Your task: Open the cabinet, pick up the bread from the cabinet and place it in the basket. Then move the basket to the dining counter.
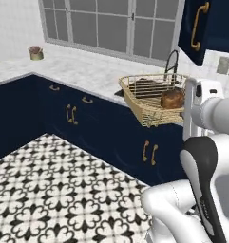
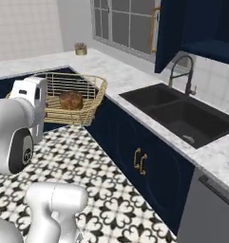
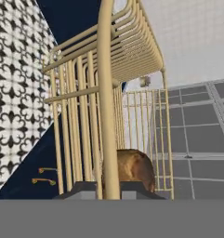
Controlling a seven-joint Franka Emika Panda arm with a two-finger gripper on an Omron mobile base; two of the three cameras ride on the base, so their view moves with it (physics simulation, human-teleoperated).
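Fingers point(image 3: 111, 188) are clamped tight on the wire basket point(image 1: 149, 102) rim, holding it up off the floor. Bread point(image 1: 172, 99) sits inside.

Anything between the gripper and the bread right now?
Only the basket's rim wire, pinched in the gripper; the bread sits just beyond it inside, clear in the hand view.

Black-and-white floral tile floor point(image 1: 54, 190) underneath, low navy cabinets point(image 1: 97, 123) with small brass handles running along behind. Marbled white-grey countertop point(image 2: 135, 78) on top, black double sink point(image 2: 182, 116) with a dark gooseneck faucet point(image 2: 182, 71) off to the right. Big grey-paned window point(image 1: 106, 26) straight beyond, plus a tiny potted plant point(image 1: 36, 52) far left on the counter. White tiled walls point(image 2: 25, 28), flat even light.
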